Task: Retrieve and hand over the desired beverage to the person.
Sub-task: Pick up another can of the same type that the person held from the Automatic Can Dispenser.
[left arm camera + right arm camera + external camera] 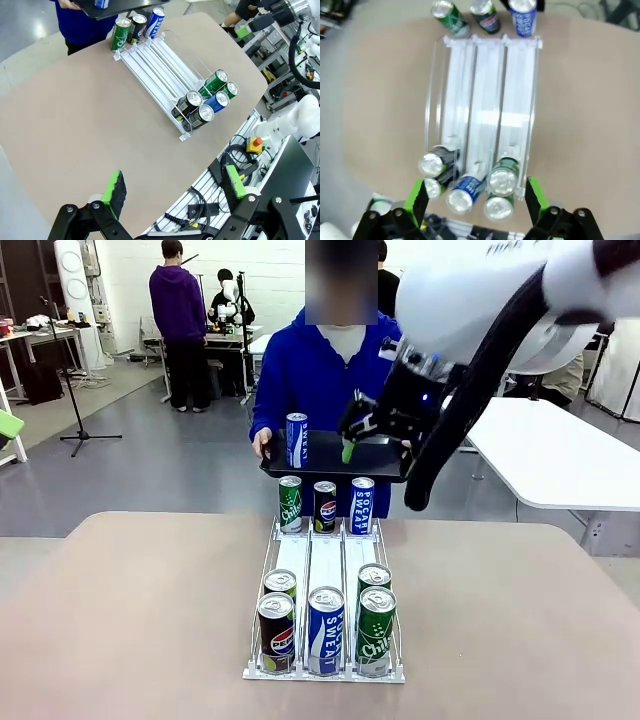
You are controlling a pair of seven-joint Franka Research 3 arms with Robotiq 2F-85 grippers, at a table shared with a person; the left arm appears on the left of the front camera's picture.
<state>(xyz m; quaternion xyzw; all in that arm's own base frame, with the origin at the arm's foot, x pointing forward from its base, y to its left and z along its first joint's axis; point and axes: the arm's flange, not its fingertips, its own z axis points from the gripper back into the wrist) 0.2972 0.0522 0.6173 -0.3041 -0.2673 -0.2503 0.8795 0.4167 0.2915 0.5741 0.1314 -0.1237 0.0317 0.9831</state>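
Observation:
The person (305,370) in a royal-blue hoodie stands at the far side and holds a black tray (325,452) with a blue can (296,440) upright on it. My right gripper (375,448) hangs open high above the can rack, apart from that can. In the right wrist view, the right gripper (476,197) has nothing between its green pads (417,196) and looks down on the can rack (487,100). High over the table's left edge, my left gripper (175,185) is open and holds nothing.
The clear three-lane rack (325,560) lies mid-table. Three cans stand at its far end, among them a green can (290,504). Several stand at the near end, including a blue can (325,628). Bare tabletop (130,610) lies on both sides. Other people stand in the background.

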